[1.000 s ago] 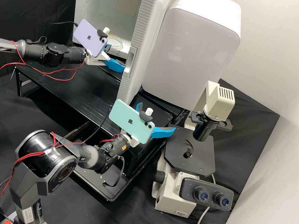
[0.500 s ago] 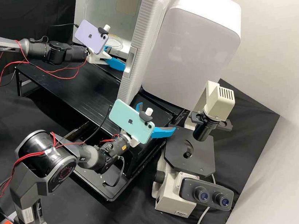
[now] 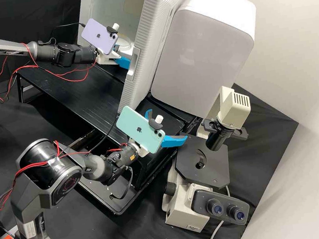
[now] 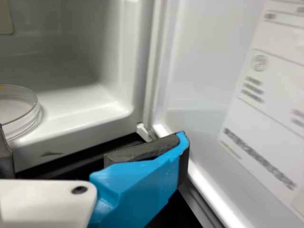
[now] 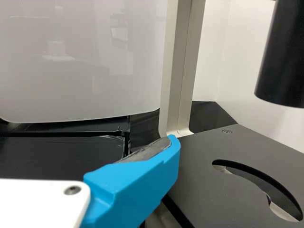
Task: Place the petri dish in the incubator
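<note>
The clear petri dish (image 4: pixel 16 111) lies on the white floor inside the incubator (image 4: pixel 90 102). The incubator door (image 3: pixel 145 39) stands partly open beside it. My left gripper (image 3: pixel 123 55) is at the chamber's mouth, open and holding nothing. The tip of one of its blue fingers (image 4: pixel 147 178) rests against the door's inner edge (image 4: pixel 159 95). My right gripper (image 3: pixel 172 128) hangs open and empty beside the black microscope stage (image 5: pixel 228 161), and one of its blue fingers (image 5: pixel 137 183) points at the stage.
A large white housing (image 3: pixel 205 47) stands right of the door. The microscope (image 3: pixel 204 192) with its eyepieces sits at the bench's front right. A black shelf (image 3: pixel 85 94) runs between the two arms. Red cables (image 3: pixel 56 76) trail from the left arm.
The left arm has moved farther toward the incubator and the door has swung a little toward shut. The right arm has kept still.
</note>
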`<action>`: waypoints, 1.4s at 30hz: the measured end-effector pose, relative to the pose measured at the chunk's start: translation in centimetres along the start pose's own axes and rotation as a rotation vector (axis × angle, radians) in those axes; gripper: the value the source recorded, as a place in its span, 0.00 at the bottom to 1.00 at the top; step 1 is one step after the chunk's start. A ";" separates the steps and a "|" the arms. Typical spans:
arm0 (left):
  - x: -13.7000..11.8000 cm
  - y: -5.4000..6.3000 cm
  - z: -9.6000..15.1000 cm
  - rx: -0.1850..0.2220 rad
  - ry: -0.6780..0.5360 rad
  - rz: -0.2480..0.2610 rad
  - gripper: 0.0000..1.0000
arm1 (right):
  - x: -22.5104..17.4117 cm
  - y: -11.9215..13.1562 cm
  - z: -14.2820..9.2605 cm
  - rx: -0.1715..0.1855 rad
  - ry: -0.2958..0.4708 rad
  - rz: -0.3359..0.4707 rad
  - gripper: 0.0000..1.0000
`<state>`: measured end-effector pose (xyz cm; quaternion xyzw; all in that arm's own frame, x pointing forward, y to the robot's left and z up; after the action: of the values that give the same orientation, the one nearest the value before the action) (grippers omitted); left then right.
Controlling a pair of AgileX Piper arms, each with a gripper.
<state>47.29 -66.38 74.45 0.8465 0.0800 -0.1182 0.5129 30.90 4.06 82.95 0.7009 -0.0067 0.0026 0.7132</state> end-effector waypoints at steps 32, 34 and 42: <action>1.3 0.0 -1.0 0.046 0.044 0.024 1.00 | 0.0 0.0 0.0 0.000 0.000 0.000 1.00; 1.4 0.0 -1.2 0.047 0.046 0.025 1.00 | 0.0 0.0 0.0 0.000 0.000 0.000 1.00; 1.3 -0.2 -1.4 0.062 0.051 0.020 1.00 | 0.0 0.0 0.0 0.000 0.000 0.000 1.00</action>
<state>48.70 -65.04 74.55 0.8656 0.0807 -0.0938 0.4852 30.90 4.06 82.95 0.7009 -0.0067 0.0026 0.7132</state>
